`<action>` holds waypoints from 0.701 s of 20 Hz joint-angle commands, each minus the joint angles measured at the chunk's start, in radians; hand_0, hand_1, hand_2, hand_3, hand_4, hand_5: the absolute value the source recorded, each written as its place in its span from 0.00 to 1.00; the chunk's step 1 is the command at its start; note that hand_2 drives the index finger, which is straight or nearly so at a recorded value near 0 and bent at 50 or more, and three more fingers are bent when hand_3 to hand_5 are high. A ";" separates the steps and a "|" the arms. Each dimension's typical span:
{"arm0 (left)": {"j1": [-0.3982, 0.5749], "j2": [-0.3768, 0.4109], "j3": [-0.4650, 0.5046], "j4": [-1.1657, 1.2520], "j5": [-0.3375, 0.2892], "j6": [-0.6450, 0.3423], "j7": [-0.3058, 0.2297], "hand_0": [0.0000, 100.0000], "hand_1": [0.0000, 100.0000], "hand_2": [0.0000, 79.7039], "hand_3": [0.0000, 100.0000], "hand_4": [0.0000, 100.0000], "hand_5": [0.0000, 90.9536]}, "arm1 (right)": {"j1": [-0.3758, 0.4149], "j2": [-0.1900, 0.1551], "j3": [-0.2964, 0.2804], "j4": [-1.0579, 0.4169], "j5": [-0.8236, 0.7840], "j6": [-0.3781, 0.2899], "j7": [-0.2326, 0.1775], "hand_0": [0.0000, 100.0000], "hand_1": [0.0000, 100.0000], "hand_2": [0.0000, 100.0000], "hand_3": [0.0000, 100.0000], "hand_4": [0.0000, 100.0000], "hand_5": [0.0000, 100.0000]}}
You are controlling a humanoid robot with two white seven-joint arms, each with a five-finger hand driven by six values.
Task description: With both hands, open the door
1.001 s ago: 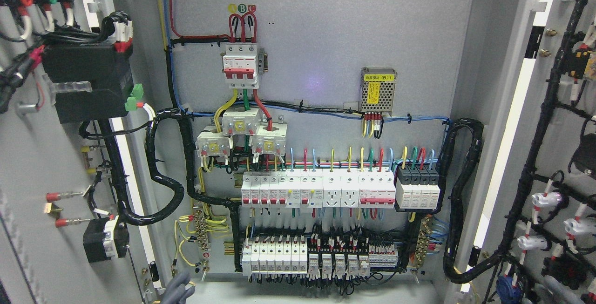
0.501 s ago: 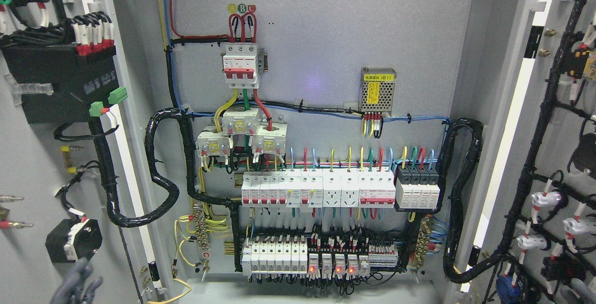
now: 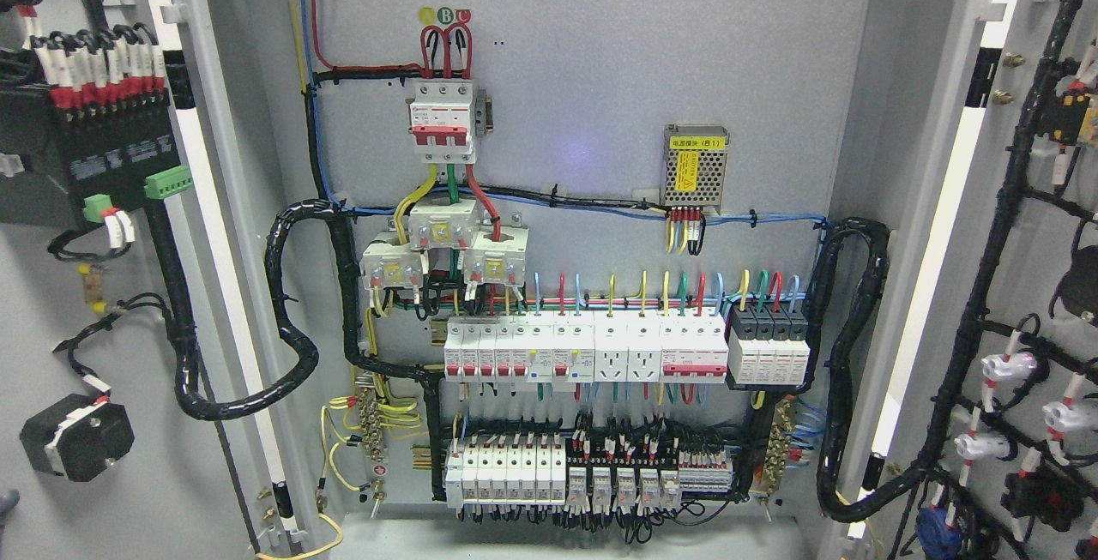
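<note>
Doors stand swung wide on both sides of an electrical cabinet, so the whole back panel (image 3: 600,71) is exposed. The left door (image 3: 111,328) fills the picture's left edge, its inner face turned toward the camera, carrying a black box (image 3: 81,170) with a row of red and white wire ends along its top, 2 green plugs (image 3: 167,182) beneath it, and a round black part (image 3: 75,438) lower down. A thick black cable bundle (image 3: 287,320) loops from that door across the hinge gap into the cabinet. The right door (image 3: 1029,286) fills the right edge, with a black cable trunk (image 3: 995,234) running down its inner face and white lamp backs (image 3: 1004,367) branching off it. Inside, a red and white breaker (image 3: 443,118) sits at upper middle, a small metal box with a yellow label (image 3: 697,165) is to its right, a long row of white breakers (image 3: 583,352) crosses the middle with 4 black-topped units (image 3: 769,346) at its right end, and a second row of breakers and relays (image 3: 592,474) runs along the bottom. Of the left hand (image 3: 5,502) only a grey sliver shows at the lower left edge, beside the left door; whether its fingers are spread or curled cannot be told. The right hand is out of the picture
</note>
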 commanded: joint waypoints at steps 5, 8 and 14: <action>-0.152 0.199 0.087 0.457 0.024 -0.567 0.000 0.00 0.00 0.00 0.00 0.00 0.00 | 0.002 0.010 -0.063 0.018 -0.017 -0.001 -0.001 0.00 0.00 0.00 0.00 0.00 0.00; -0.169 0.199 0.081 0.503 0.021 -0.564 -0.002 0.00 0.00 0.00 0.00 0.00 0.00 | 0.002 0.010 -0.093 0.035 -0.067 -0.001 -0.006 0.00 0.00 0.00 0.00 0.00 0.00; -0.176 0.199 0.041 0.508 0.019 -0.564 -0.002 0.00 0.00 0.00 0.00 0.00 0.00 | -0.004 0.010 -0.109 0.059 -0.078 -0.001 -0.009 0.00 0.00 0.00 0.00 0.00 0.00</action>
